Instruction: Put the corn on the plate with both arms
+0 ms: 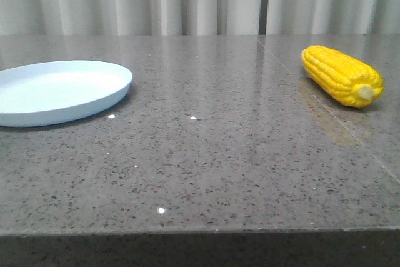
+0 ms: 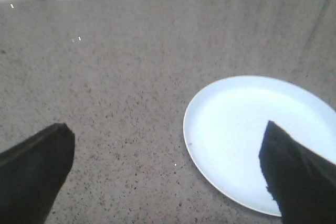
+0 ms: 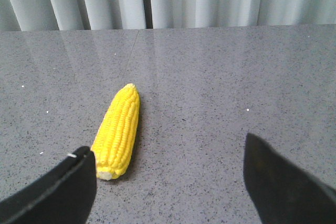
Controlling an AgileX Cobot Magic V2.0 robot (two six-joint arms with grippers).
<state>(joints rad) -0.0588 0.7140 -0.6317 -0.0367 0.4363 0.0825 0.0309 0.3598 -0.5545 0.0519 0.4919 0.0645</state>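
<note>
Corn (image 1: 342, 75) far right on table (image 1: 206, 167), stub end toward camera, plate (image 1: 59, 90) at left edge, well apart, left gripper (image 2: 168, 174) wide open above plate, right gripper (image 3: 170, 182) wide open near corn, both empty

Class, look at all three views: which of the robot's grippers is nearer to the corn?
Right. The right gripper is open with the corn lying just ahead of it, by one finger. The left gripper is open over the plate, across the table from the corn.
</note>
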